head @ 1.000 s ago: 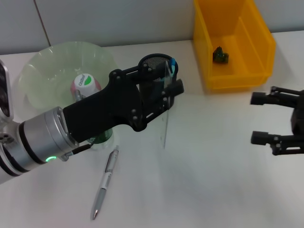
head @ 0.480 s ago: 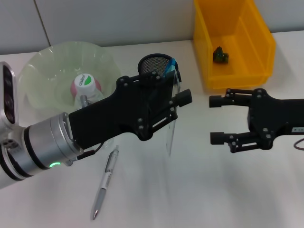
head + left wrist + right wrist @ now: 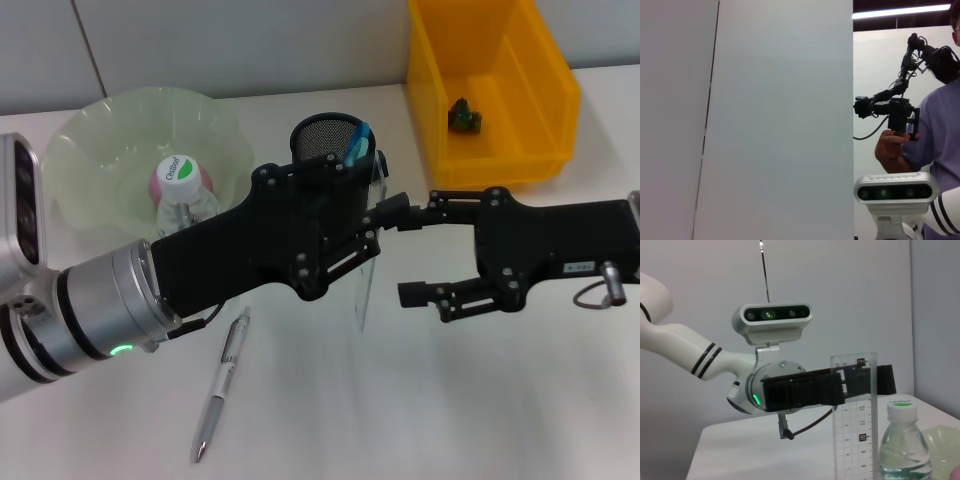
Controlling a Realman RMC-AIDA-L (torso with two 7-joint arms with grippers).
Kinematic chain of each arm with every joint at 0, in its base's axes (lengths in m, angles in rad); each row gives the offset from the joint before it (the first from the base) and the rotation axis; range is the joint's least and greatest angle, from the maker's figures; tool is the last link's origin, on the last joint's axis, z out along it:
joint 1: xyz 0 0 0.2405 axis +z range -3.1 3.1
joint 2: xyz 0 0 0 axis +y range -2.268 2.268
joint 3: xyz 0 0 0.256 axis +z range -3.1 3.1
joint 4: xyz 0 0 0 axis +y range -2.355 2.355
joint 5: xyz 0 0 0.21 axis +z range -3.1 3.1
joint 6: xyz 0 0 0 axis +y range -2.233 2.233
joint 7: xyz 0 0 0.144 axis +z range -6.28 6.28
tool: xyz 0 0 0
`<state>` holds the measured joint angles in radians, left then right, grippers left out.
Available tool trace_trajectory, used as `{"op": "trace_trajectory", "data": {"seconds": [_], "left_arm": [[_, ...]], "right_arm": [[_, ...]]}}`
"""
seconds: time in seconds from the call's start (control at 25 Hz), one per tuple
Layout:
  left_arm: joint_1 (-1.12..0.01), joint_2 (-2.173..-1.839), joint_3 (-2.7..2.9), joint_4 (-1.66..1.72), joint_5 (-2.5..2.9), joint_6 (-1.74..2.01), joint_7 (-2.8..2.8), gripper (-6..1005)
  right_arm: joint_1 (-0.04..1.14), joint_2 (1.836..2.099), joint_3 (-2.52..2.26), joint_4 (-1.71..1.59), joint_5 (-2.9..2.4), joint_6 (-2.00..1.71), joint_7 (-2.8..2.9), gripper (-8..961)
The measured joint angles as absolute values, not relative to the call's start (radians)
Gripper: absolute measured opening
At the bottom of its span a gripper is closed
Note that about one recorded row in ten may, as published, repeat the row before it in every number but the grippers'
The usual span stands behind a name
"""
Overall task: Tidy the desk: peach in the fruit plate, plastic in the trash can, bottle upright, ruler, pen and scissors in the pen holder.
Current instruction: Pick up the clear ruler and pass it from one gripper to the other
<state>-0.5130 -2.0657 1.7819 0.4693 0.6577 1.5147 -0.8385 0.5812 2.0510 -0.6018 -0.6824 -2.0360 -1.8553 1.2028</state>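
From the head, the left claw [image 3: 365, 225] pinches the clear ruler [image 3: 366, 270] upright just before the holder [image 3: 328, 140], while the right claw [image 3: 405, 255], spread wide, is still short of the ruler. The right wrist shows the ruler [image 3: 856, 415] standing vertical beside the bottle [image 3: 900, 445]. Best to close squarely on the flat faces before the left lets go.
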Motion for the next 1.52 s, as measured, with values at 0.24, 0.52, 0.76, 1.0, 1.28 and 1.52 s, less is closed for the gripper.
{"op": "trace_trajectory", "data": {"seconds": [0.24,0.52,0.76,1.0,1.28,1.52], "left_arm": [[-0.513,-2.068,1.785,0.468,0.658,1.51,-0.833,387],[-0.513,-2.07,1.784,0.468,0.658,1.507,-0.832,388],[-0.514,-2.069,1.785,0.468,0.658,1.506,-0.832,388],[-0.512,-2.069,1.781,0.466,0.657,1.505,-0.828,389],[-0.49,-2.076,1.674,0.431,0.63,1.504,-0.774,389],[-0.478,-2.079,1.682,0.43,0.55,1.489,-0.733,390]], "right_arm": [[0.606,2.062,-0.627,-0.682,-2.029,-1.83,1.204,839],[0.621,2.074,-0.627,-0.681,-2.029,-1.824,1.204,838],[0.64,2.076,-0.627,-0.679,-2.028,-1.818,1.204,838],[0.642,2.077,-0.627,-0.678,-2.028,-1.818,1.217,838],[0.539,2.084,-0.641,-0.673,-1.909,-1.818,1.183,839],[0.499,2.091,-0.653,-0.576,-1.818,-1.798,1.027,839]]}}
